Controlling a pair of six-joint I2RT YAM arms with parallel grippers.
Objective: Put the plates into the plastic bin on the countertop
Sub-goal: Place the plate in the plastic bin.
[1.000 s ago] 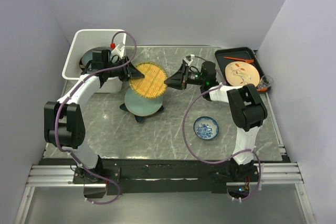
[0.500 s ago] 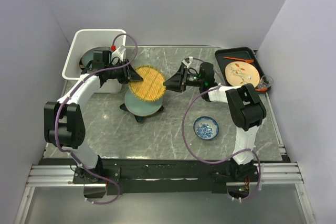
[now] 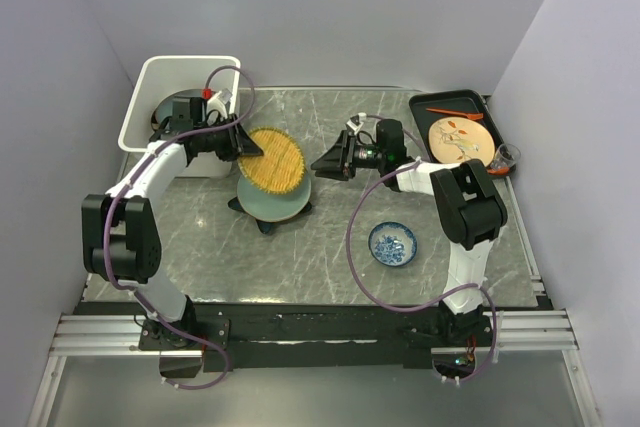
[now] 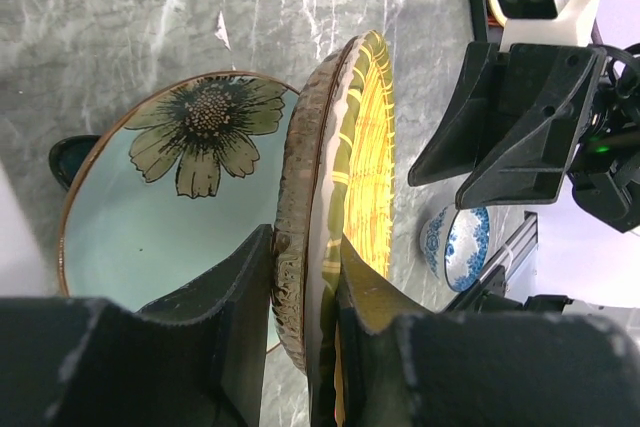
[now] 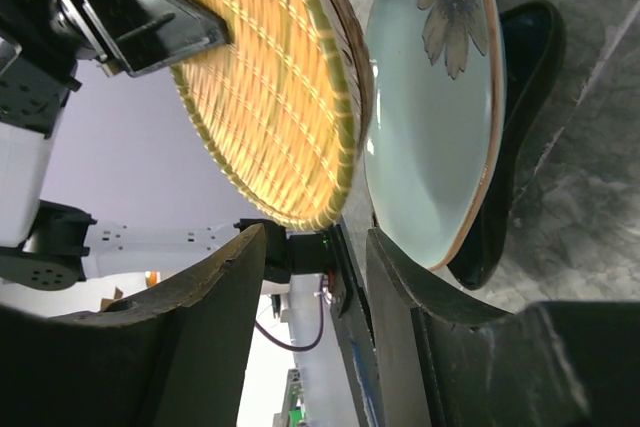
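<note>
left wrist view gives the best read of the grip. the left gripper (image 4: 305, 282) has its jaws closed on the rim of the yellow woven-pattern plate (image 4: 362, 147), one finger on the rough brown underside and one on the woven face. the plate stands tilted, woven face largely upward.

top external view places that plate just right of the white rectangular plastic bin (image 3: 145, 97), above the pale green floral plate (image 3: 270, 202), which sits on the grey marble-look countertop (image 3: 310, 257) near the bin's right side. the right gripper (image 3: 320, 162) is farther right of the bin, jaws apart and holding nothing, with a clear gap to the yellow plate.

the step in hand looks like carrying the yellow plate leftward into the bin. the hold is at one edge only, so the pinch should be firm and the swing slow, or the plate may pivot. i would lift the free edge clear of the bin's rounded rim, level the plate over the opening, then lower it before letting go.

only the top view shows the bin. something round and dark lies inside it, partly hidden by the arm. the right wrist view shows the dark teal star-shaped plate (image 5: 520, 97) under the floral one, and how close the yellow plate's lower edge hangs to them. whether they touch i cannot tell.
</note>
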